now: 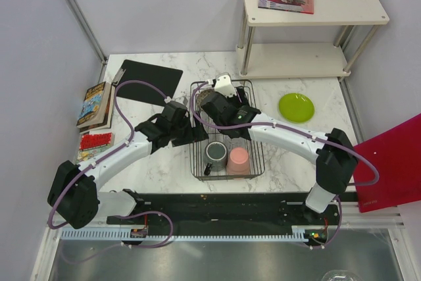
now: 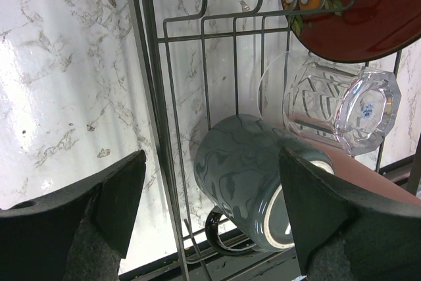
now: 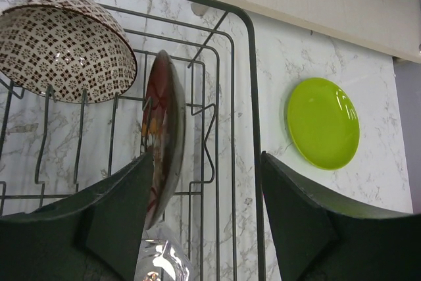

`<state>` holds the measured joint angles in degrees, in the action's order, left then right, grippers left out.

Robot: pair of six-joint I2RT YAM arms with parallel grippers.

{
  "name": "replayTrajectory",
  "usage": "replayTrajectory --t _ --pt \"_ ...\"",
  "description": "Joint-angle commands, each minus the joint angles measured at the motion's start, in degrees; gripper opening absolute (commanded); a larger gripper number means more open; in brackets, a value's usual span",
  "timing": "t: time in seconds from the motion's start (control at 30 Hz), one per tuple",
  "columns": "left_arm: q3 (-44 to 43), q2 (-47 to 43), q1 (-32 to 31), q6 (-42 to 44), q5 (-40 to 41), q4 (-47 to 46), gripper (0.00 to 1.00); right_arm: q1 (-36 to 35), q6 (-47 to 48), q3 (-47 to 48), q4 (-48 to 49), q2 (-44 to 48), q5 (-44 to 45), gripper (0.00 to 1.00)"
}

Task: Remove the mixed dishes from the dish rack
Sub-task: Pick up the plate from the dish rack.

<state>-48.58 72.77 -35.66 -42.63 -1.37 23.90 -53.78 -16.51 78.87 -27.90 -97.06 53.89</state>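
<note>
Mug (image 1: 216,154) left of cup (image 1: 238,160) in dish rack (image 1: 227,177), plate (image 1: 296,107) on table (image 1: 164,162) right of it

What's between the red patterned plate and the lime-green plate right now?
Only the dish rack's wire side wall, then bare marble tabletop; the right wrist view shows it.

The plate (image 1: 296,107) is lime-green, cup (image 1: 238,158) pink, mug (image 2: 245,179) seemingly marbled grey

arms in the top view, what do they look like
The left arm and right arm share curved white links, bulky black joints and a purple cable looped alongside. The left end effector and right end effector have dark wedge-shaped fingers.
</note>
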Motion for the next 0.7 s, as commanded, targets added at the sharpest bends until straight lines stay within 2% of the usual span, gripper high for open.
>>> replayTrajectory --t 0.0,0.43,0.53,0.67 --pt "-0.11 0.09 -0.2 -1.31 1.19 -0.61 0.88 -0.89 -0.63 3.74 0.13 3.63 0.43 0.73" --pt "0.32 -0.17 -0.2 -1.58 1.19 -0.52 0.88 0.43 -2.03 0.5 1.09 -0.32 -1.15 0.73" --pt "0.59 -0.18 -0.2 -1.58 1.1 -0.61 0.88 1.04 -2.21 -0.29 1.71 -1.12 -2.47 0.7" --pt "0.68 0.0 -0.2 -1.58 1.19 -0.52 0.88 1.66 -2.47 -0.91 1.97 -2.52 -3.7 0.6"
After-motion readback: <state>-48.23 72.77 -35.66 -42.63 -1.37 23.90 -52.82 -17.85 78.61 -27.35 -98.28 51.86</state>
